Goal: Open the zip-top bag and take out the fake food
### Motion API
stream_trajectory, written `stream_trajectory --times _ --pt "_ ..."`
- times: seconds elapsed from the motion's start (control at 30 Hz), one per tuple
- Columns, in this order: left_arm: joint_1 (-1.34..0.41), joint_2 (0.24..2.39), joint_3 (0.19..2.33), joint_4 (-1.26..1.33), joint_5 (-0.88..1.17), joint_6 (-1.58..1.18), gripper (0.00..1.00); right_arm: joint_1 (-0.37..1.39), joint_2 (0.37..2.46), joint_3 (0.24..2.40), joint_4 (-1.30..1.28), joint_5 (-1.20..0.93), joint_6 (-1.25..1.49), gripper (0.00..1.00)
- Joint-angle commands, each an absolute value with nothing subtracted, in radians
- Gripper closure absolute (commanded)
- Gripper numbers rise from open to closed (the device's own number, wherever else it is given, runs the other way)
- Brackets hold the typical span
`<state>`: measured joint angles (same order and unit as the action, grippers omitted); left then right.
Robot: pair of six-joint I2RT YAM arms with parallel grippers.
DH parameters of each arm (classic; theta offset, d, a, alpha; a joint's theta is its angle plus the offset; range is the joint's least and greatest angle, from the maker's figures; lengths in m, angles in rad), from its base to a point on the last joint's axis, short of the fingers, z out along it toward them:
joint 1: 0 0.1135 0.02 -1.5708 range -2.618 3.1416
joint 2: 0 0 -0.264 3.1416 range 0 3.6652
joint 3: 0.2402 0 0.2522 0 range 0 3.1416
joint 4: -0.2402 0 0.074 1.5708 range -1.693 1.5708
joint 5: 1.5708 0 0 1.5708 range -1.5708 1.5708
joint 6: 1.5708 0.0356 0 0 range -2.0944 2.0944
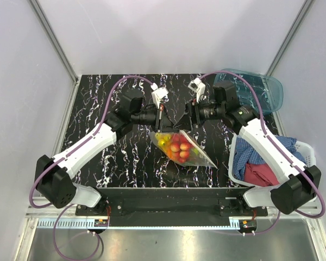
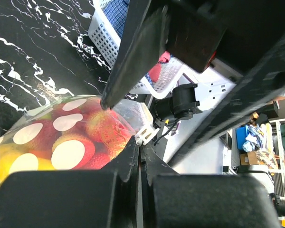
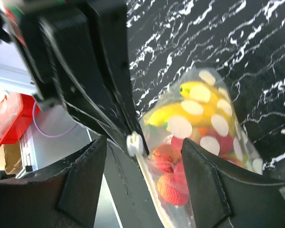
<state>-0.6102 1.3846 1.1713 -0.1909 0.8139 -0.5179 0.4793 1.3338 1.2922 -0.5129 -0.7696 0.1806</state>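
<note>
**Left end effector pinches the fruit bag; right one stands open**

The left end effector (image 2: 138, 153) is fully closed, its fingers pinched on the top edge of the zip-top bag (image 1: 180, 148). The bag droops to the right of and below it, over the bench (image 1: 98, 98). The fake food (image 1: 176, 144), red berries and a yellow banana, is inside. The right end effector (image 3: 142, 175) is spread wide, a finger on either side of the bag's zip edge, gripping nothing.

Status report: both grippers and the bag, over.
Left gripper shut on zip-top bag, top edge. Right gripper open, astride same edge. Fake food inside bag. White basket off right, clear.
</note>
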Motion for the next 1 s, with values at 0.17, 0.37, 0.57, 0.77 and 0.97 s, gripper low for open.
stream_trajectory --times 0.17,0.37,0.57,0.77,0.97 --pt "-0.617 1.315 1.223 -0.183 0.795 -0.491 1.00 0.472 1.413 1.381 -0.488 -0.859 0.213 0.32" --pt "-0.617 1.318 1.224 -0.209 0.804 -0.469 1.00 0.474 1.382 1.362 -0.488 -0.827 0.206 0.41" --pt "-0.617 1.333 1.247 -0.225 0.789 -0.475 1.00 0.476 1.345 1.344 -0.499 -0.831 0.212 0.36" --pt "-0.614 1.368 1.299 -0.249 0.785 -0.525 1.00 0.476 1.261 1.204 -0.482 -0.867 0.213 0.29" --pt "-0.614 1.370 1.307 -0.244 0.805 -0.543 1.00 0.474 1.238 1.154 -0.439 -0.821 0.228 0.57"
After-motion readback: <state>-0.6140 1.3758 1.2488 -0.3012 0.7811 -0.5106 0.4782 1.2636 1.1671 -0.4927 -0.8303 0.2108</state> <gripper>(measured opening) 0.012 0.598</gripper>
